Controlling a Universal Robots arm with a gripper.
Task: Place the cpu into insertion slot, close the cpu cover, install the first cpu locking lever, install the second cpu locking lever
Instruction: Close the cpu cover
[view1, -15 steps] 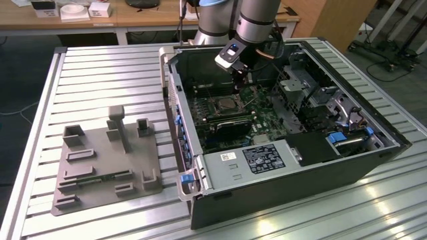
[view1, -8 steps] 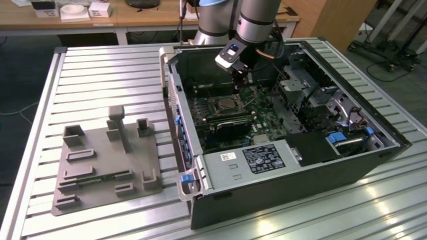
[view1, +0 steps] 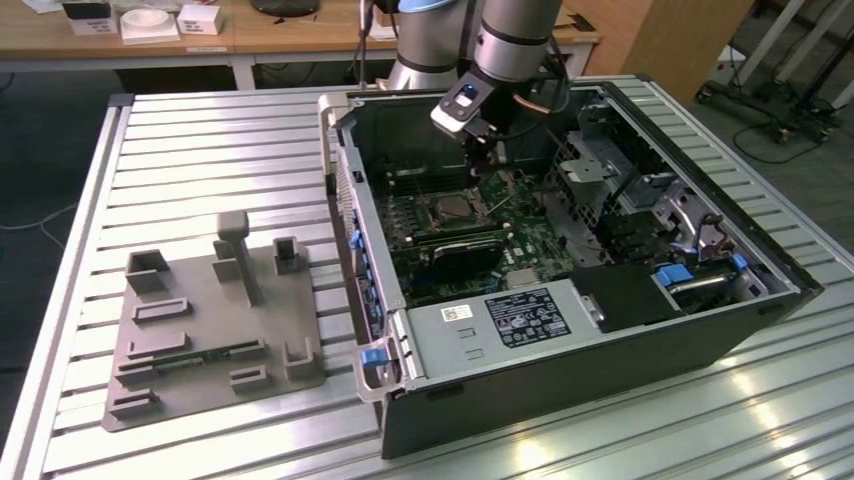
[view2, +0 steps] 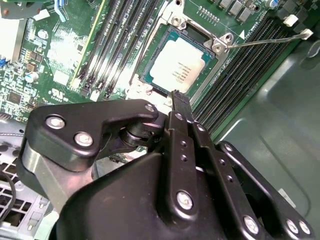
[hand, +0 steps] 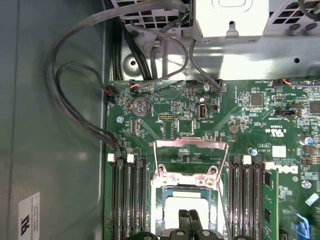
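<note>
Two questions, says the first speaker: where is the cpu (view2: 179, 67), and what is the gripper (view2: 175, 96) doing?

The second answers: the cpu lies flat in the insertion slot (view2: 200, 36), silvery top up, on the green motherboard (hand: 240, 120) inside the open computer case (view1: 561, 380). The gripper hangs just above one edge of the slot, its two black fingers (hand: 184, 222) pressed together with nothing between them (so it grasps no part at all).

And the cpu cover, asks the first?

Open, says the second: in the first wrist view the cpu cover (hand: 190, 144) stands swung up off the slot, and the board shows through its square cut-out. A thin metal locking lever (view2: 265, 41) sticks out from a corner of the slot over the black memory slots (view2: 235, 75).

And around the case?

It sits on a slatted metal table (view1: 200, 150), says the second, with a grey fixture tray (view1: 214, 320) well apart, toward the exterior view's left.
</note>
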